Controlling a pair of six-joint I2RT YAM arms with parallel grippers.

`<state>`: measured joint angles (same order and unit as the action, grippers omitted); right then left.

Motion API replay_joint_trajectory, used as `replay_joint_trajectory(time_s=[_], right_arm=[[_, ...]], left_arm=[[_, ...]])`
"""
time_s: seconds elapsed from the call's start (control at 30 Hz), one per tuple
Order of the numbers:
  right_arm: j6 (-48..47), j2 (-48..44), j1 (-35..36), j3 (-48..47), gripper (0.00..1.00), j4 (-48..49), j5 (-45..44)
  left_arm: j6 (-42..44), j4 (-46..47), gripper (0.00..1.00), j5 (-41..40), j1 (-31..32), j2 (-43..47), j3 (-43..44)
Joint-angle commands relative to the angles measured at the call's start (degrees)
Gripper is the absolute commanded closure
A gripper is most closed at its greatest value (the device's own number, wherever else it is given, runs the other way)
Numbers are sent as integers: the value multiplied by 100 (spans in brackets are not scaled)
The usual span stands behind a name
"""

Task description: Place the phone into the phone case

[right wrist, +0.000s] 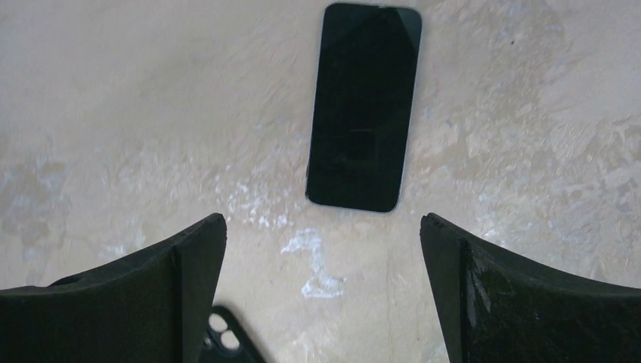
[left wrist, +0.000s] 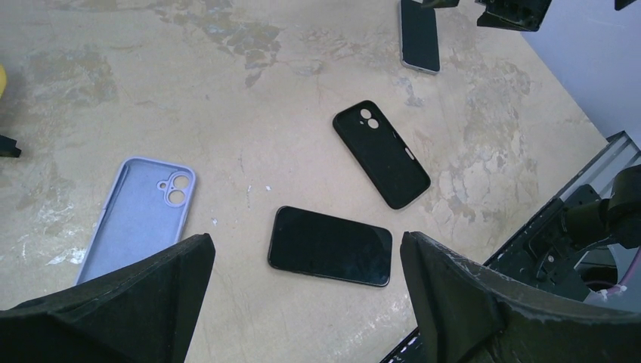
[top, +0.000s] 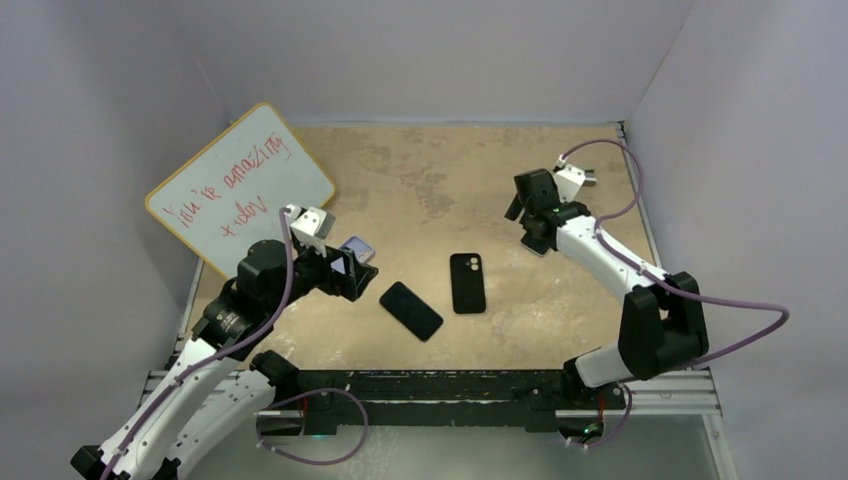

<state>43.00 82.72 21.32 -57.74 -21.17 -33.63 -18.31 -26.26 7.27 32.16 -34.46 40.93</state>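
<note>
Left hand (left wrist: 304,240): spread wide, empty, near phone (left wrist: 330,246). Phone case (left wrist: 140,215): left of it, hollow upward, ready to receive. Right hand (right wrist: 322,219): spread, empty.

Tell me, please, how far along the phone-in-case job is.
Nothing looks done: the lavender case lies empty, and the phone lies flat beside it, not touching. Nothing is in hand: the left claw and the right claw are both open and empty. Picking up the phone and fitting it in remain.
</note>
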Motion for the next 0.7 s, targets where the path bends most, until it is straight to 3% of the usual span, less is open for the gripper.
replay_joint_trajectory(time_s=[0.0,0.67], right_arm=[[160,455,-314,-366,1,24,-256],[-196,1691,-1277,-281,3,996,900]], left_arm=[[29,42,0,-50,0,57,171],[11,80,0,31,1,92,144]])
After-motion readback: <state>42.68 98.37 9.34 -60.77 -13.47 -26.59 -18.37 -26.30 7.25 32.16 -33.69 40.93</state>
